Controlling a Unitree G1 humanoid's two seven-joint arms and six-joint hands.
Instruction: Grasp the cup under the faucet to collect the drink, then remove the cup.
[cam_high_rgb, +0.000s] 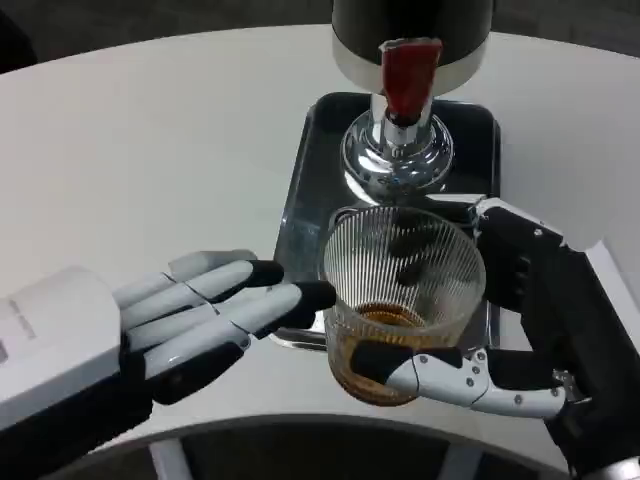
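Right hand (500, 330) gripped the cup (403, 300) from the robot's right side, with one finger (420, 372) wrapped across the near wall low down and another part of the hand reaching behind the far rim. Left hand (200, 320) held nothing; its fingers lay extended and close together, tips pointing toward the cup and just beside its near-left wall, though contact could not be confirmed. The cup was held in the air above the near edge of the dark tray (300, 200), in front of the chrome faucet base (397, 155) and nearer the robot than the red tap lever (408, 75) of the dispenser (410, 30). A shallow layer of amber drink (385, 320) lay in the bottom, so collection appeared done or close to done, and removal was judged the remaining step. Risks at this stage: the ribbed glass wall could slip in a grip placed low on the body, tipping the cup toward the left hand; the cup base could tilt during withdrawal and slosh the liquid; a late drip from the tap could miss the cup once it was moved clear. The cup's long axis ran vertically, mouth up toward the camera, with no clear lean.
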